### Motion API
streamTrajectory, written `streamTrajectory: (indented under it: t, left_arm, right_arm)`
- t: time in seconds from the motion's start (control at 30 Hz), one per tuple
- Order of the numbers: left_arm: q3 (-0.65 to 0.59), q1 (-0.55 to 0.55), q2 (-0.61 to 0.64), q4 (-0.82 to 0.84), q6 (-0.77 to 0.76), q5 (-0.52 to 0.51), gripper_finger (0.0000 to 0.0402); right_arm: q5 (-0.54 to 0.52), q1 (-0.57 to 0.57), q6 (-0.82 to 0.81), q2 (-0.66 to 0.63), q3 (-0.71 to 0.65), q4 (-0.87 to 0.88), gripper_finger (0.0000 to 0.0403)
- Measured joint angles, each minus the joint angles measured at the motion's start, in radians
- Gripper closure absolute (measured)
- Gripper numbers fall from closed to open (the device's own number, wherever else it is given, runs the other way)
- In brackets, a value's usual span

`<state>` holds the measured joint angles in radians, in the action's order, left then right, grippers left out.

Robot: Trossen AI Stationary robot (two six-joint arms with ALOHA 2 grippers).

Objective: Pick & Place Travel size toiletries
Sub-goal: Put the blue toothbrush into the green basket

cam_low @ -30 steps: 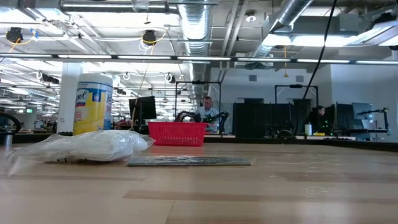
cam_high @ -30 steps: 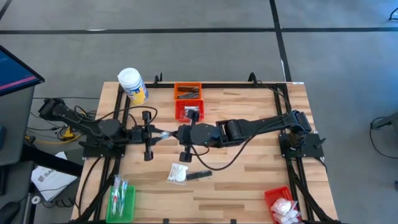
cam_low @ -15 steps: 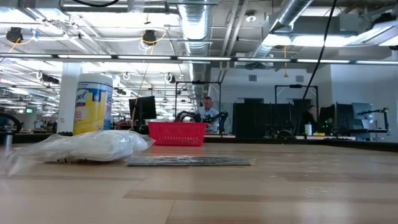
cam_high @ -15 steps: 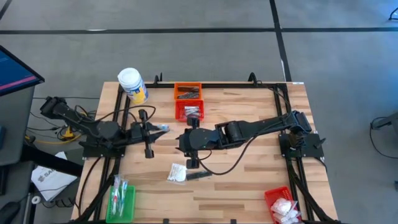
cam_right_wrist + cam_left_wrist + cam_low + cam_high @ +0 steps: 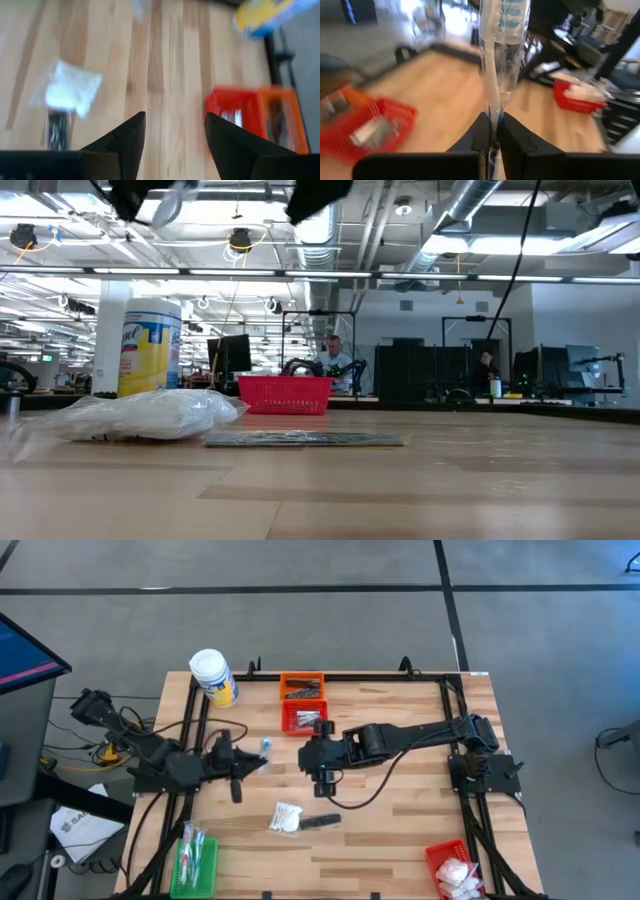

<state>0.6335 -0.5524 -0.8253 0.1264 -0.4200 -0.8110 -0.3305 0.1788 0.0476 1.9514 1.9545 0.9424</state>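
My left gripper (image 5: 250, 754) is shut on a thin stick in clear wrap (image 5: 499, 55), held above the table left of centre; the low view shows the stick (image 5: 170, 204) at its top edge. My right gripper (image 5: 174, 132) stands open and empty over the table's middle (image 5: 322, 776), near the red basket (image 5: 305, 720). A white packet (image 5: 286, 818) and a dark slim tube (image 5: 320, 821) lie flat on the wood nearer the front edge. My left gripper pinches the wrapped stick partway along its length between its two fingers. The fingers come roughly level from the table's left and point across the stick. The stick stands crosswise at their tips, lifted clear of the table.
An orange basket (image 5: 301, 688) sits behind the red one, and a white jar with a yellow label (image 5: 213, 677) stands at the far left. A green basket (image 5: 197, 860) is at the front left corner and another red basket (image 5: 455, 868) at the front right.
My right gripper has come off the stick, tipped downward and drawn back toward the table's right. My left gripper has kept the stick, rolled about its own line and pulled a little toward the table's left. Both arms have dropped into the top of the low view.
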Motion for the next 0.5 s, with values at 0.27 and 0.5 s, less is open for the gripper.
streamTrajectory:
  t: [0.27, 0.5]
  left_arm:
    - [0.085, -0.083, 0.0, 0.35, -0.502, 0.165, 0.039]
    - [0.108, -0.219, 0.001, 0.547, -0.937, 0.25, 0.039]
  right_arm:
    - [-0.001, -0.012, -0.048, 0.0, 0.0, 0.078, 0.0209]
    - [0.0, 0.0, -0.044, 0.0, 0.0, 0.08, 0.0214]
